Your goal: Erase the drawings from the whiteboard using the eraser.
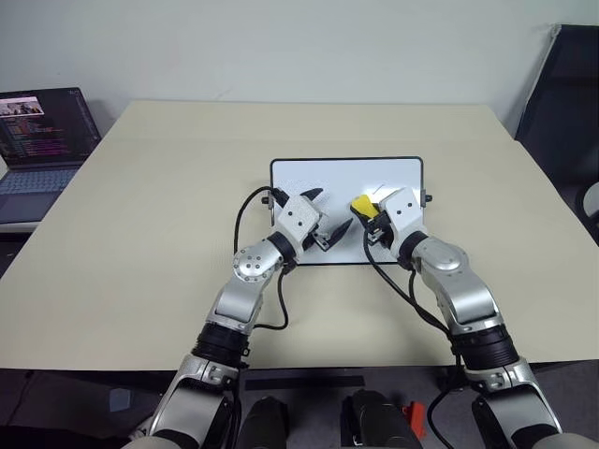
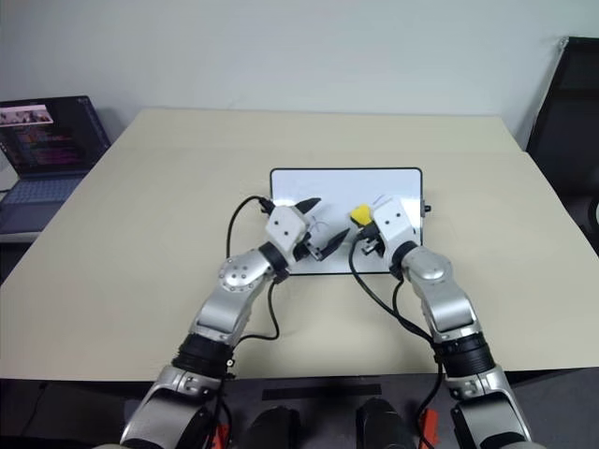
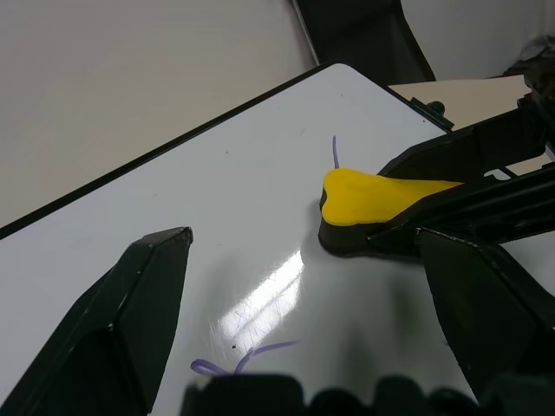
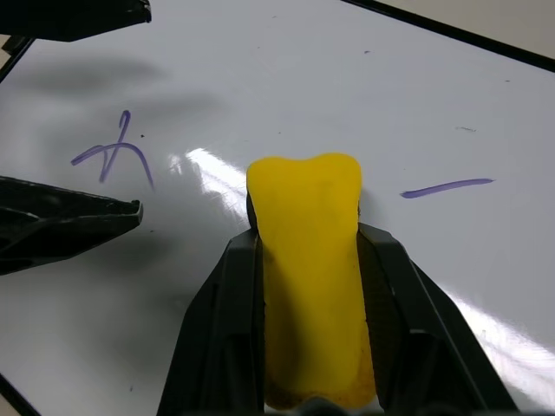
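The right gripper (image 4: 310,251) was clamped on the small bright yellow eraser (image 4: 310,260), its dark underside turned to the small white rectangular whiteboard (image 1: 346,178), judged ready for wiping. That glossy, black-framed board lay flat mid-table on the matte beige table (image 1: 140,234). The left gripper (image 3: 303,303), its fingers apart and empty, hovered over the board's near-left part, seemingly to steady it. The thin purple drawings (image 4: 113,156) stood just left of the eraser, with a lone stroke to its right.

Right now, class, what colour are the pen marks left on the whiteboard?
Purple, clearest in the right wrist view: the x-like mark and a short stroke.
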